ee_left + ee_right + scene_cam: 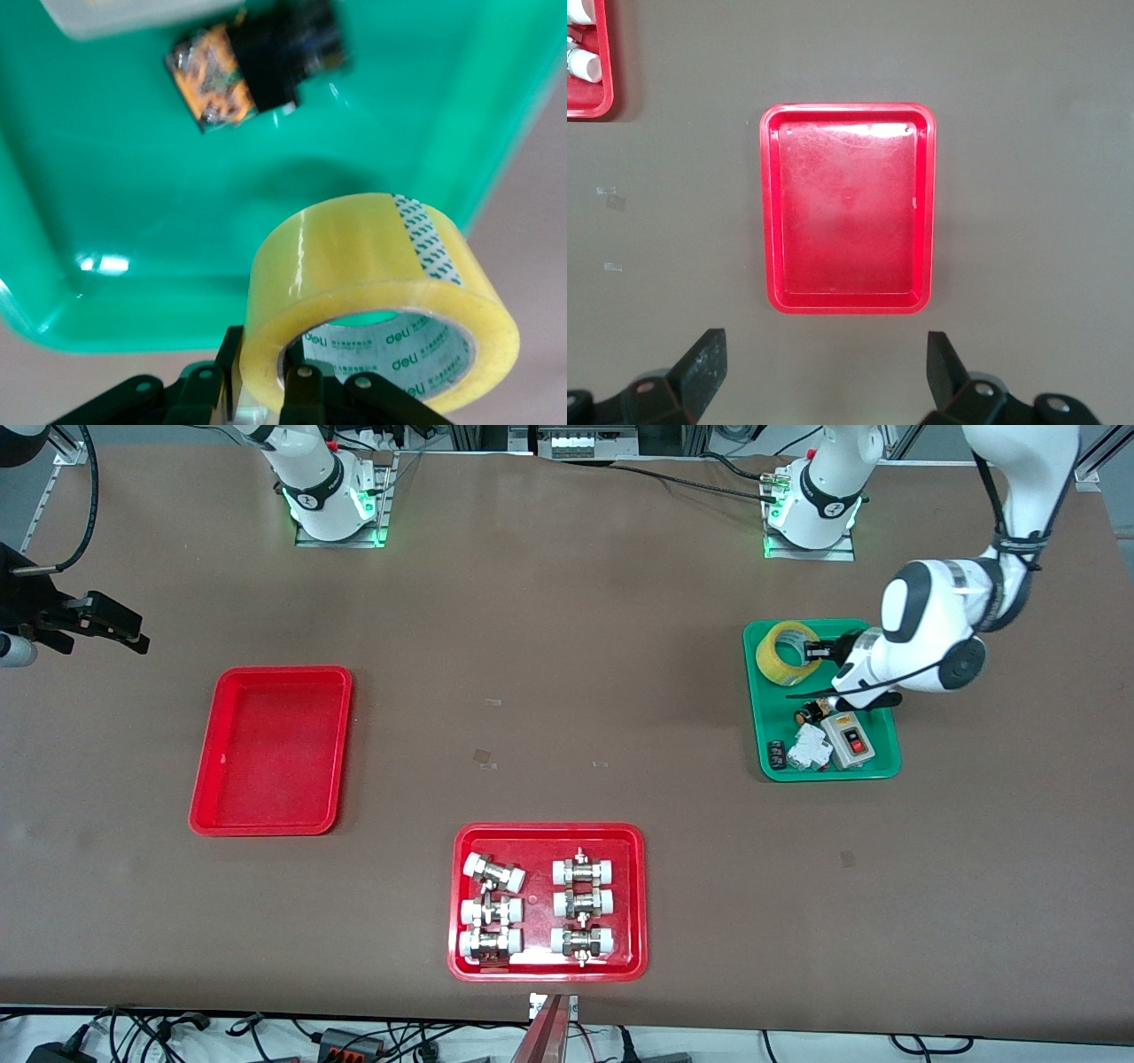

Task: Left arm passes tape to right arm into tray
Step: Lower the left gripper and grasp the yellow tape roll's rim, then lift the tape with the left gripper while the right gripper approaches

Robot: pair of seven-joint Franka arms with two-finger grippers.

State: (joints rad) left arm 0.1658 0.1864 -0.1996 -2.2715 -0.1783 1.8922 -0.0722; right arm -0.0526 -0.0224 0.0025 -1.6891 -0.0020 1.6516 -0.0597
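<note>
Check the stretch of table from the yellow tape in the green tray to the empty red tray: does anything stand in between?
Nothing visible does. The tape, gripped by the left tool over the green tray, has bare table between it and the red tray. The fittings tray lies nearer the front camera, off that line.

We see the tape (pixel 372 292) as glossy, translucent yellow film over a white printed paper core, pinched through its wall by the left jaws. The green tray (pixel 106 221) under it looks like smooth, shiny plastic. Ahead of the open right jaws, the tray (pixel 847 208) is red plastic — glossy, faintly scuffed — on a matt brown counter (pixel 1036 177).
</note>
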